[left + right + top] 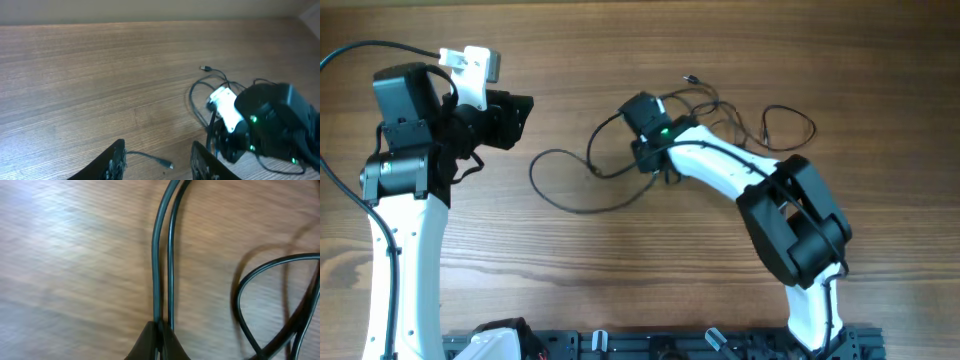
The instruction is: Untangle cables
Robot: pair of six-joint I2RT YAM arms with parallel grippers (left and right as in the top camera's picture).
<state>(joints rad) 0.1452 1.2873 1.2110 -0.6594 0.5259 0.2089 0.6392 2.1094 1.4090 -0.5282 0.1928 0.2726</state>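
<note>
Thin black cables (720, 108) lie tangled in the middle of the wooden table, and one long loop (560, 200) trails off to the left. My right gripper (655, 172) is down in the tangle. In the right wrist view its fingers (161, 332) are shut on one of two cable strands (159, 255) that run straight away from the tips. My left gripper (525, 108) hovers to the left of the tangle, open. In the left wrist view a loose cable end with a small plug (165, 163) lies on the table between its fingers (117, 160), untouched.
A further cable loop (790, 118) lies right of the tangle, with a small plug end (690, 77) pointing to the far side. The right arm's wrist (270, 125) fills the right of the left wrist view. A black rail (670, 345) runs along the near table edge.
</note>
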